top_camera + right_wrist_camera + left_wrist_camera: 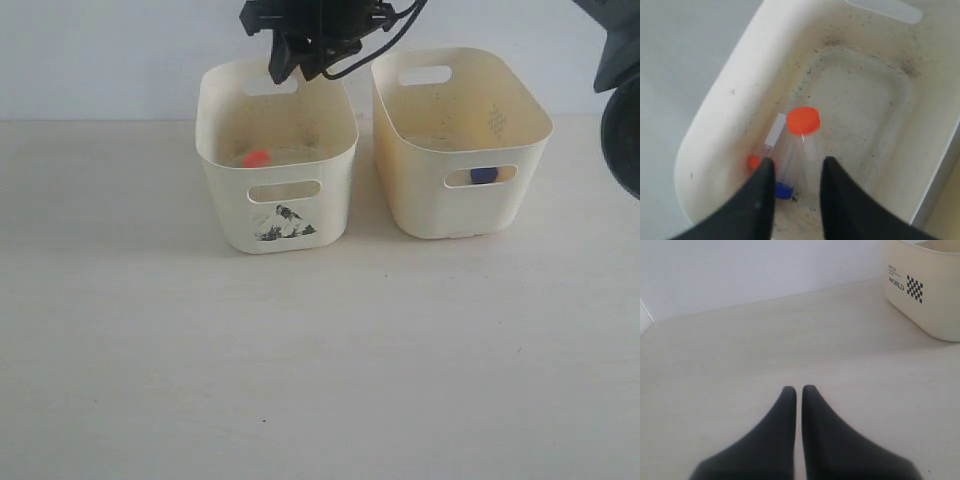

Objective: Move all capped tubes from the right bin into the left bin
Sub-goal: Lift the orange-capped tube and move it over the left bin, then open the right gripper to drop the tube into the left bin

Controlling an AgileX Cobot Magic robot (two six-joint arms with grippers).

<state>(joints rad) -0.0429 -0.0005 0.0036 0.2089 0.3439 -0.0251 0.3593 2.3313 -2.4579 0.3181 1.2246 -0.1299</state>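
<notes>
Pale table [320, 380] under a white wall carried the two tubs side by side. Directly beneath the right gripper [295, 62] sat the left bin [225, 200], with the right bin [420, 200] off to the gripper's side, near but apart from the first. Reaching across the middle, the right gripper hung just above the left bin's rim with its jaws partly open and closing, nothing between them. The left gripper [799, 390] hovered low over bare table, its fingers all but closed on nothing, probably parked clear of the work. Below the open jaws the orange tube [803, 120] was still falling, cap up, into the left bin, so that one looked as good as delivered. The blue tube [483, 175] showed through the right bin's front slot, well away from the right gripper, and was judged yet to be carried over. A blue spot [783, 190] and a second orange spot [754, 161] beside one finger were too small to identify.
</notes>
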